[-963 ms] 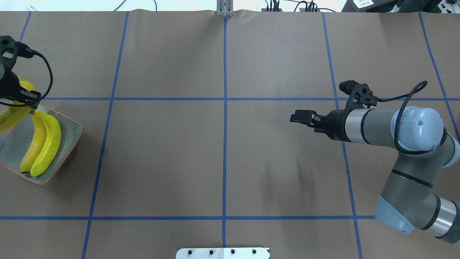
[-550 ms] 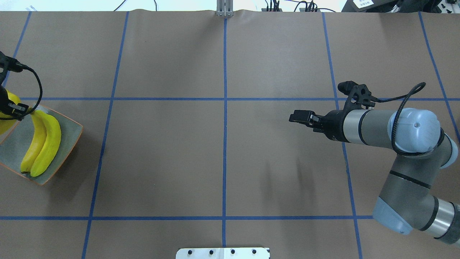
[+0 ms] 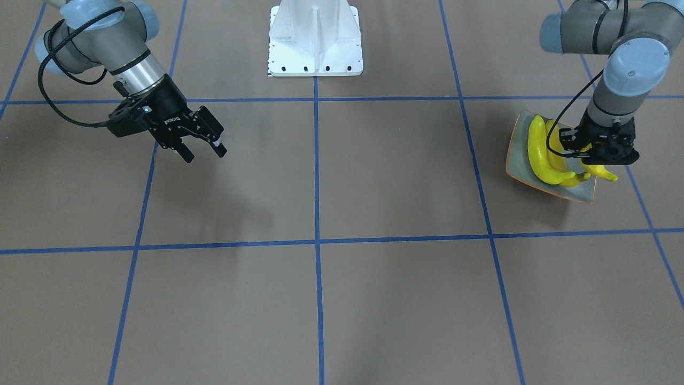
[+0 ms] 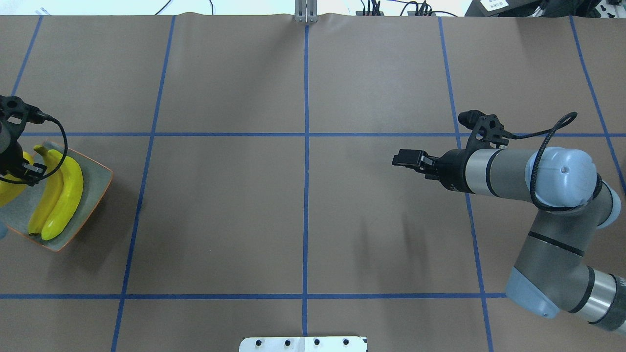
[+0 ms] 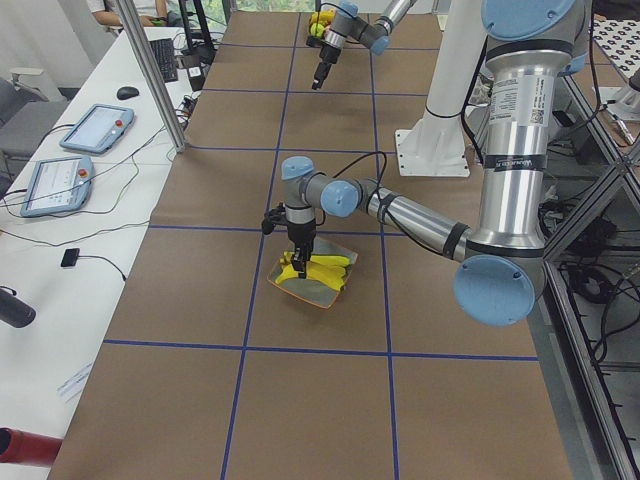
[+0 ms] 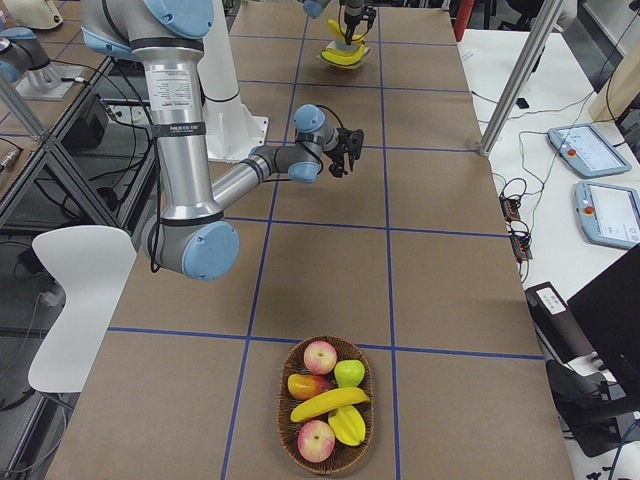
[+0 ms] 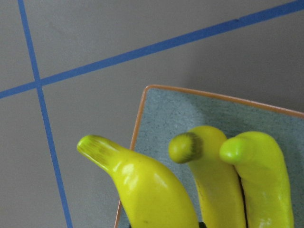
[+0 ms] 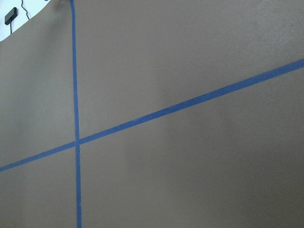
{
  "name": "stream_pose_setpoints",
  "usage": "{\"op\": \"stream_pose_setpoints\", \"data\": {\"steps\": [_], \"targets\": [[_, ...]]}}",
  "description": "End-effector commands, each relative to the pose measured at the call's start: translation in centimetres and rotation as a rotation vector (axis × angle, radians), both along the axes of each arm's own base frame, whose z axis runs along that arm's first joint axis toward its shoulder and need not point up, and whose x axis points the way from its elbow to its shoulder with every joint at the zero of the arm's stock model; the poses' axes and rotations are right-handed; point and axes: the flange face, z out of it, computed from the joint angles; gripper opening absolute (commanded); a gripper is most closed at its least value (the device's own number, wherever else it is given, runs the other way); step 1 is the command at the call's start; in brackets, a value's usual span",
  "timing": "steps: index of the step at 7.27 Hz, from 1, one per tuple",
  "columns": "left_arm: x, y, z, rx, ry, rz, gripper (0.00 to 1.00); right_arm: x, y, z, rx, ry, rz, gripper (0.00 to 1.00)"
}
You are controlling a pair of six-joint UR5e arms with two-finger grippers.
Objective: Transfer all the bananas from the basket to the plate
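Two yellow bananas (image 4: 63, 195) lie side by side on the square grey-green plate (image 4: 95, 183) at the table's left edge. My left gripper (image 4: 13, 168) hangs over the plate's left part, shut on a third banana (image 4: 7, 193). In the front view the left gripper (image 3: 598, 158) holds that banana (image 3: 604, 172) low over the plate (image 3: 517, 160). The left wrist view shows the held banana (image 7: 142, 185) beside the two lying ones (image 7: 213, 175). My right gripper (image 3: 203, 154) is open and empty, above the bare table. The basket (image 6: 290, 440) stands far off at the table's right end.
The basket holds a yellow banana-shaped fruit (image 6: 328, 403), apples and other fruit. The robot's white base (image 3: 315, 40) is at the near middle edge. Blue tape lines (image 4: 305, 146) cross the brown table cover.
My left gripper has moved with the banana toward the robot and down, from beyond the plate's far corner to over the plate. The right arm has shifted only slightly.
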Motion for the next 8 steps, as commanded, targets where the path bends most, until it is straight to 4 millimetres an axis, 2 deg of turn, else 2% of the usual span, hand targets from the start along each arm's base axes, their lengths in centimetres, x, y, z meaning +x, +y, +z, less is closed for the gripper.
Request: {"op": "stream_pose_setpoints", "data": {"steps": [1,3,4,5,6,7,8], "targets": [[0.49,-0.08,0.79,-0.013,-0.008,0.007,0.0,-0.05,-0.01,0.05,-0.001,0.001,-0.001,1.0],[0.8,-0.23,1.09,-0.02,-0.013,0.008,0.0,-0.04,-0.02,0.05,-0.001,0.001,0.0,1.0],[0.88,-0.2,1.17,-0.02,-0.014,0.011,0.21,-0.04,-0.02,0.05,-0.001,0.001,0.0,1.0],[1.15,-0.07,1.25,-0.021,-0.016,0.017,0.54,0.01,0.01,-0.19,0.001,-0.005,0.001,1.0],[1.3,-0.05,1.47,-0.021,-0.02,0.02,0.81,0.04,0.03,-0.27,0.001,-0.007,0.001,1.0],[1.41,-0.07,1.45,-0.019,-0.019,0.023,0.96,0.08,0.05,-0.49,0.004,-0.01,0.001,1.0],[1.48,-0.16,1.29,-0.017,-0.017,0.023,0.98,0.0,0.1,-0.58,0.004,-0.012,0.0,1.0]]}}
